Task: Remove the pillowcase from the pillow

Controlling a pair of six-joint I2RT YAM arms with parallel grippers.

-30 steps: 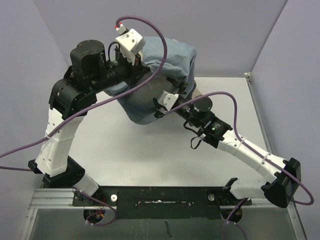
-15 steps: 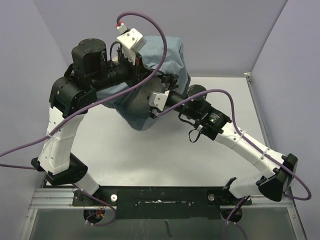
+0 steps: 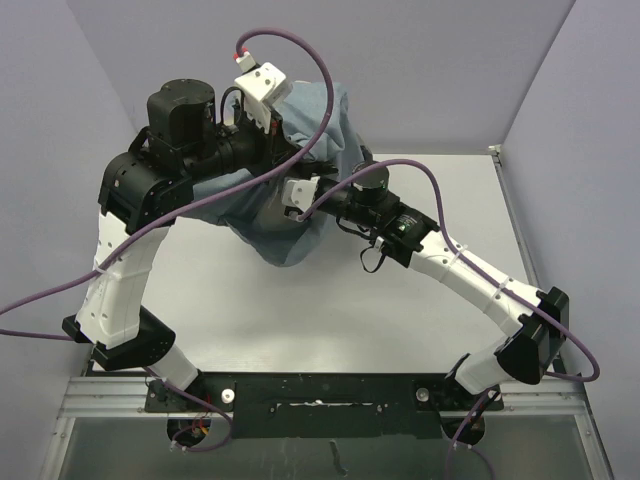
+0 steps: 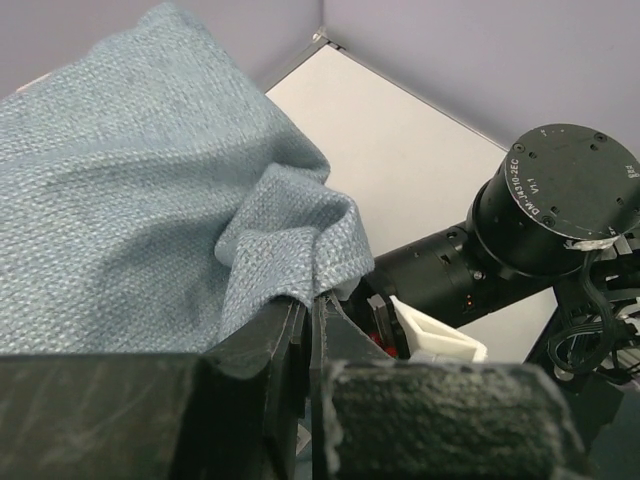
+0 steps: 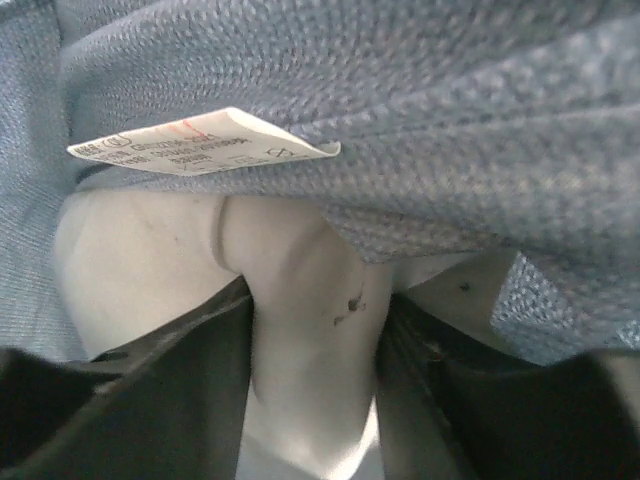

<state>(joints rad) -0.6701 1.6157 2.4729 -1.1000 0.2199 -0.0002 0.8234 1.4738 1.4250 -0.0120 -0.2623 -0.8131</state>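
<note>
The pillowcase (image 3: 335, 115) shows its blue-grey side as a bulging bundle held up above the back of the table. My left gripper (image 3: 285, 150) is shut on a bunched fold of that fabric (image 4: 290, 250), the jaws (image 4: 312, 305) pressed together beneath it. My right gripper (image 3: 290, 205) reaches in under the bundle from the right. In the right wrist view, a ridge of the off-white pillow (image 5: 310, 320) stands pinched between its two dark fingers (image 5: 180, 370), with the pillowcase (image 5: 420, 110) draped just above. The top view shows part of the pillow inside the cover.
A white printed label (image 5: 200, 145) hangs at the edge of the fabric above the pillow. The right arm's wrist motor (image 4: 555, 205) sits close beside my left gripper. Grey walls (image 3: 450, 60) close in the table (image 3: 330, 310) at the back and sides.
My right arm has pushed left, in under the bundle, and its jaws have gone from wide open to closing on a fold of the pillow. The left arm kept its hold.
</note>
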